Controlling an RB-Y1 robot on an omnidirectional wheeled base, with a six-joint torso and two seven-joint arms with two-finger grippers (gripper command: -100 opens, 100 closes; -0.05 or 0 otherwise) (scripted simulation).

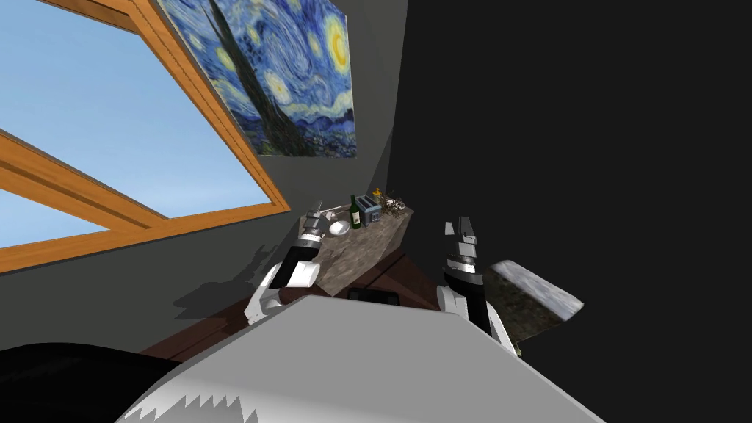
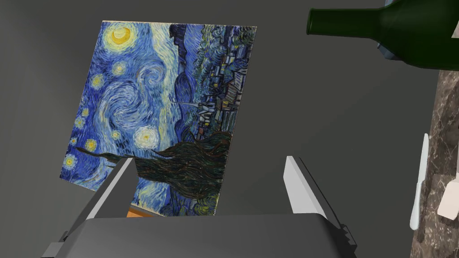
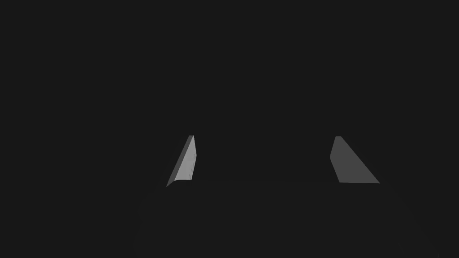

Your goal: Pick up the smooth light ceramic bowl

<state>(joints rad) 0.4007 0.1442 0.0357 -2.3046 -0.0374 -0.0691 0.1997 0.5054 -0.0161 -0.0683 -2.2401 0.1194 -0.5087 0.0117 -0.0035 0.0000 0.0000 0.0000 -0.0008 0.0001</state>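
A smooth white bowl (image 1: pixel 338 228) sits on the far part of a mottled stone counter (image 1: pixel 367 242) under the painting. My left gripper (image 1: pixel 319 208) hovers just beside the bowl, on its window side, at the counter's edge by the wall. In the left wrist view the left gripper (image 2: pixel 209 159) is open with nothing between its fingers and faces the wall. My right gripper (image 1: pixel 457 226) is raised off to the right of the counter. The right wrist view shows this gripper (image 3: pixel 264 137) open in front of a flat dark surface.
Behind the bowl stand a dark green bottle (image 1: pixel 355 211), a grey toaster (image 1: pixel 369 213) and a twiggy cluster (image 1: pixel 394 205). A thin white utensil (image 2: pixel 419 179) lies on the counter top near the left gripper. A second stone-topped block (image 1: pixel 536 290) sits low right.
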